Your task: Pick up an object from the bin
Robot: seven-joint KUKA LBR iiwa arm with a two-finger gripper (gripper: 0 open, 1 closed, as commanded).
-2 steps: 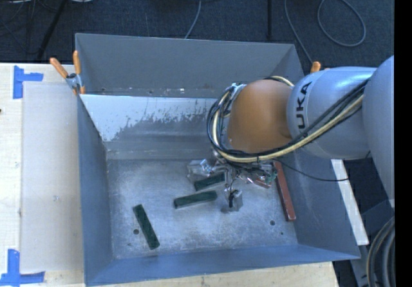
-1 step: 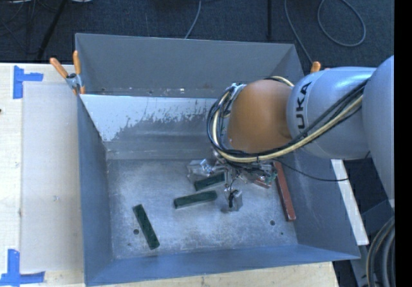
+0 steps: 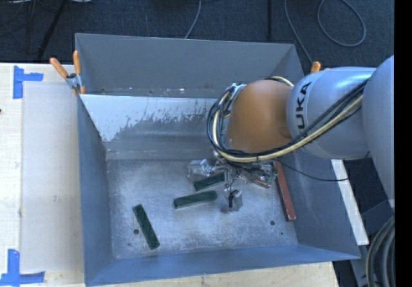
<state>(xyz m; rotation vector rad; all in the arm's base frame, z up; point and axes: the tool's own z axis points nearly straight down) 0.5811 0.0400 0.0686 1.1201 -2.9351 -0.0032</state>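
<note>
gripper (image 3: 230, 198) low in bin (image 3: 96, 170) | dark green bar (image 3: 195, 200) just beside it

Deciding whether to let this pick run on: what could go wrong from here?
1. The gripper is low beside two green bars lying close together, the long bar and the short bar. It might catch both or push one aside.
2. The brown stick lies along the bin wall, just under the arm, which may knock it.
</note>
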